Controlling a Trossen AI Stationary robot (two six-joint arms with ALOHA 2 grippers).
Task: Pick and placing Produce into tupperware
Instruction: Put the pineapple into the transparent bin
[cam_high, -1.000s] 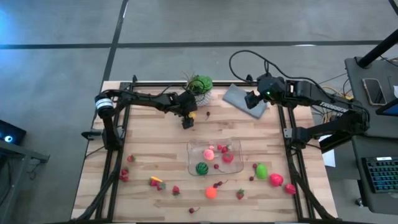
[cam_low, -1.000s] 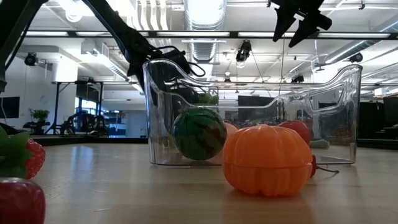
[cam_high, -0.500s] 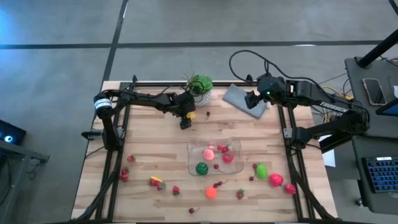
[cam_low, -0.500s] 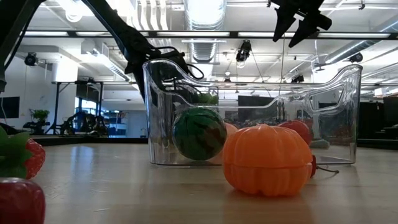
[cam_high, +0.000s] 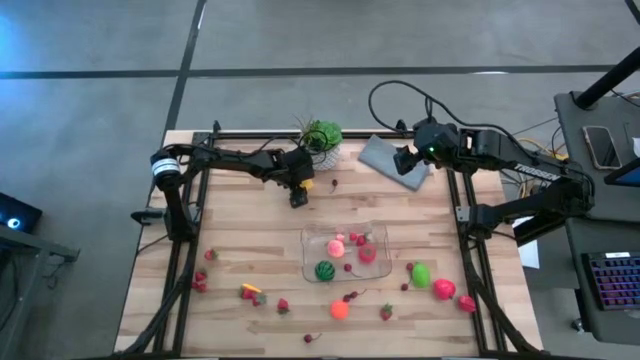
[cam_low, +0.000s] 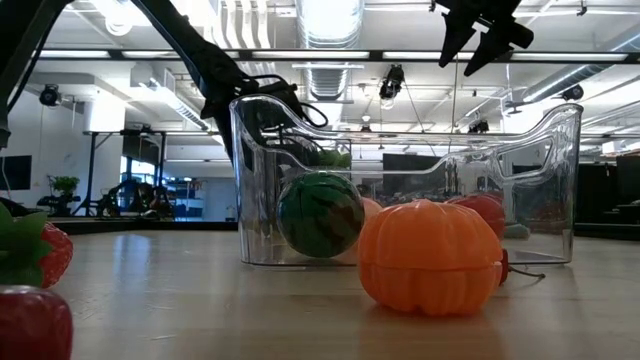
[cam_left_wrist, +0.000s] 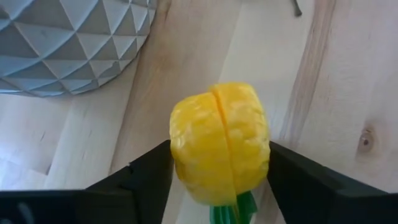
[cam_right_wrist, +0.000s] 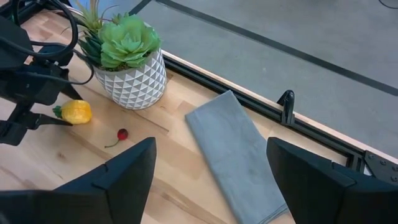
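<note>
Clear tupperware (cam_high: 374, 262) holding striped melon (cam_high: 324, 271) (plus pink and red pieces), other produce scattered around it

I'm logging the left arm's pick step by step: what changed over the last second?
The left gripper crept slightly to the left and now has its fingers against both sides of the small yellow toy fruit with a green stem on the wooden table. The right gripper stayed open above the folded grey cloth; the clear plastic tupperware and its produce are unmoved.
</note>
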